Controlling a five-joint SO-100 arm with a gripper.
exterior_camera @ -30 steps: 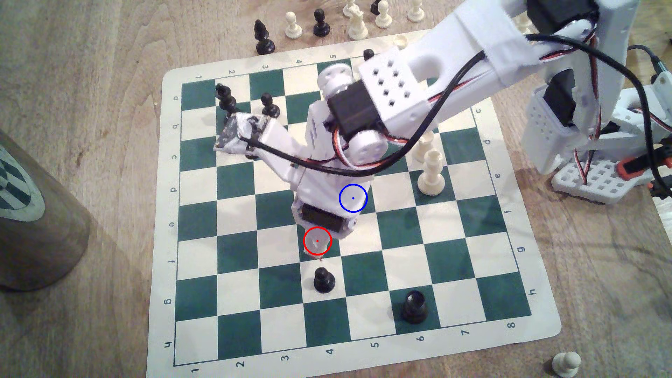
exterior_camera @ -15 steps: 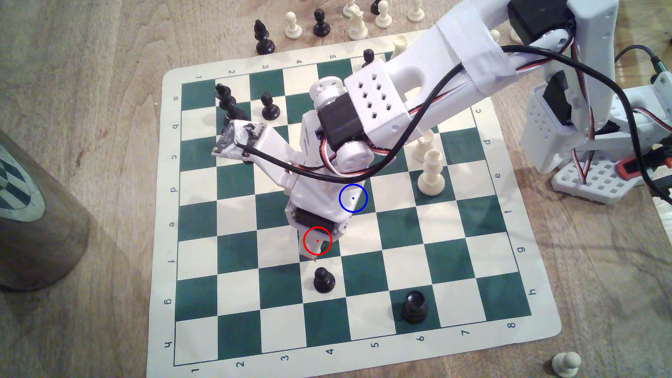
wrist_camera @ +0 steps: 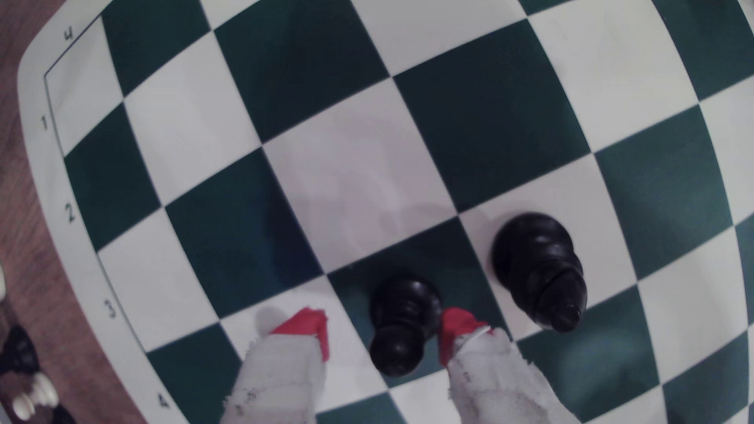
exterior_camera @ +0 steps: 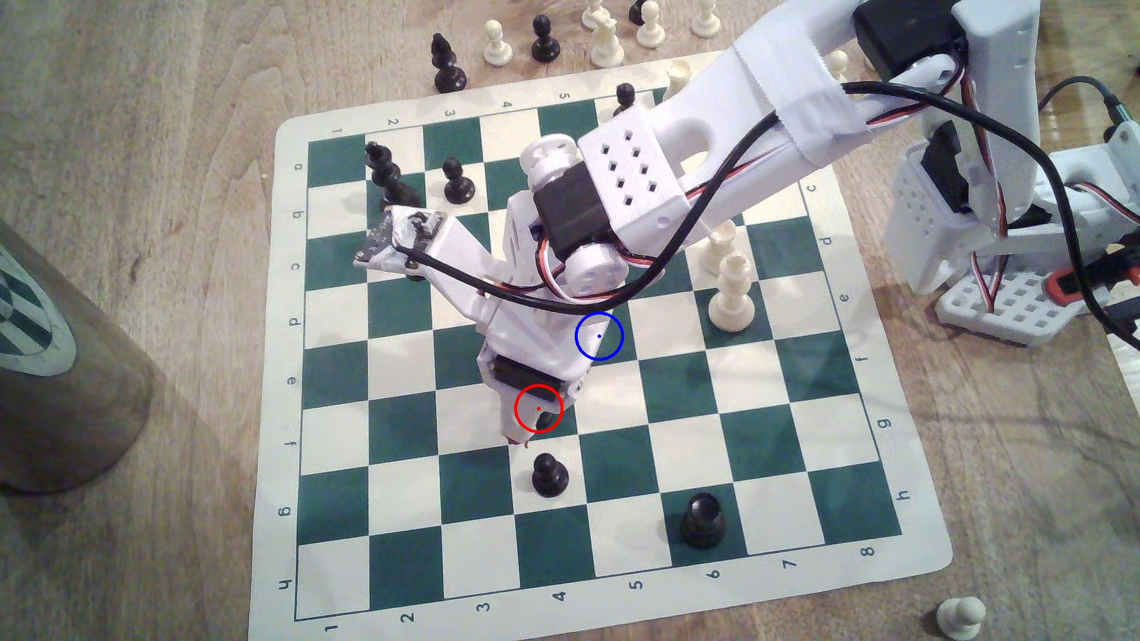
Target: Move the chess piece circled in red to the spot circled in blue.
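Through the wrist view I have the hand (wrist_camera: 383,334) set around the black pawn (wrist_camera: 402,322): its two tape-wrapped fingers (wrist_camera: 285,367) stand apart, one red tip touching or nearly touching the pawn's neck, the other well clear. The hand is open, not yet gripping. The pawn stands upright on its dark green square. Just beyond it, a taller black piece (wrist_camera: 538,269) stands on the neighbouring white square.

In the exterior view, over the last second the wrist has come lower and shifted toward that view's left, so the pawn's dark body (exterior_camera: 546,421) now shows inside the red ring, where the hand covered it before. I judge the approach finished; closing is the step due.

Farther off, the blue-ringed square (exterior_camera: 611,351) lies diagonally adjacent, partly under the wrist, with no piece visible on it. Another black pawn (exterior_camera: 548,476) stands near the fingertips and is at risk on lift-off.
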